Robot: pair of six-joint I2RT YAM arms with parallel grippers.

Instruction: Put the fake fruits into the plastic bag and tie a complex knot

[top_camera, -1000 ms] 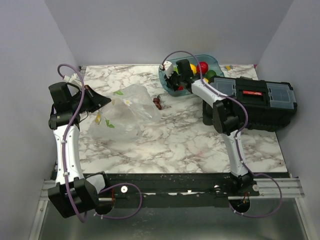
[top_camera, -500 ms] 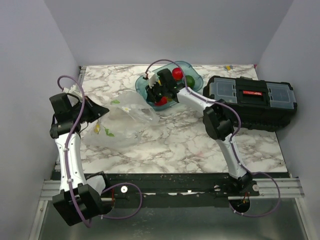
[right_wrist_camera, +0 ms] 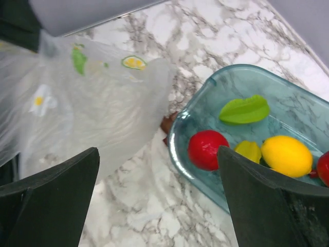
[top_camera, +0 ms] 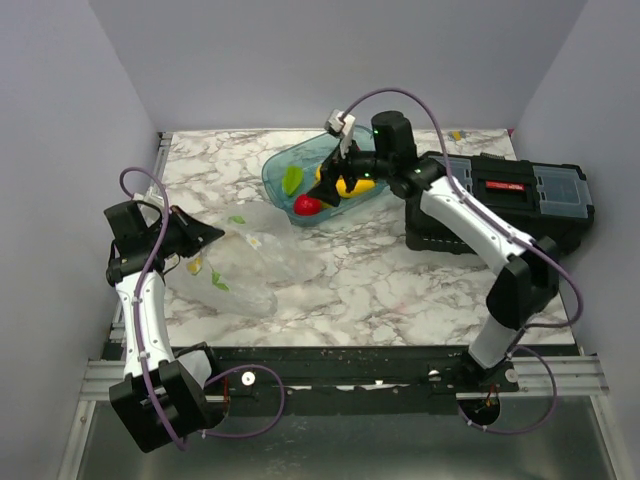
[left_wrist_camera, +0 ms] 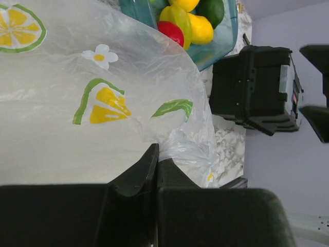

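Left gripper (left_wrist_camera: pixel 156 154) is clenched on the film edge of the thin transparent citrus-print plastic bag (top_camera: pixel 250 265). The bag lies left of the translucent teal plastic tub (top_camera: pixel 275 175), on its near side. The grip probably pins the bag so its mouth stays lifted toward the tub.

Right gripper (right_wrist_camera: pixel 158 154) is released, jaws wide and empty, hovering over the tub's left end, apparently about to go for the bag.

The glossy plastic fake fruits (top_camera: pixel 307 205) are all inside the tub: red round one (right_wrist_camera: pixel 207 149), yellow lemon (right_wrist_camera: pixel 286 154), flat green piece (right_wrist_camera: pixel 245 109). None is in the bag and there is no knot yet. A black rigid toolbox (top_camera: pixel 510 200) sits right of the tub.

The task has barely begun; gripping the bag's free edge with the right gripper looks next.
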